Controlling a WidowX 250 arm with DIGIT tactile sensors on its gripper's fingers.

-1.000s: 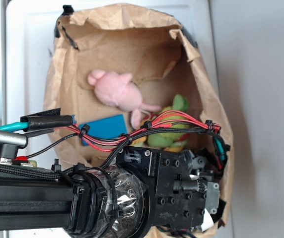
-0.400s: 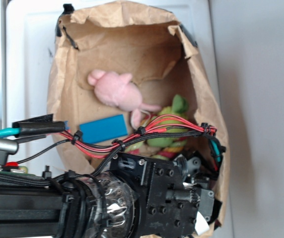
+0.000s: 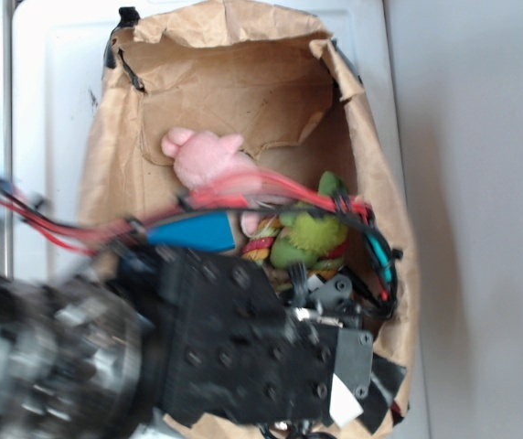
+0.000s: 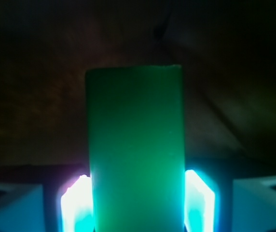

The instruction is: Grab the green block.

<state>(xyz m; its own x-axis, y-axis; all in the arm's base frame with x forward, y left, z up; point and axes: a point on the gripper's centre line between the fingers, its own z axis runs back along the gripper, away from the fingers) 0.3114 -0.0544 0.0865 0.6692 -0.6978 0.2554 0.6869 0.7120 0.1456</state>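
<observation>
We see the green block (image 4: 135, 150) standing between our gripper (image 4: 137, 200) pads, which press its two sides deep inside the paper bag (image 3: 380, 183), and we judge it could slip free if the bag's crumpled wall snags it on lifting

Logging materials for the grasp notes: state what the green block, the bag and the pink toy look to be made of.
Green block: rigid, smooth and matte, likely painted wood or plastic; flat faces, crisp edges. Bag: brown paper, creased and torn at the rim. Pink toy: fuzzy plush fabric. Gripper fingers flank the block.
</observation>
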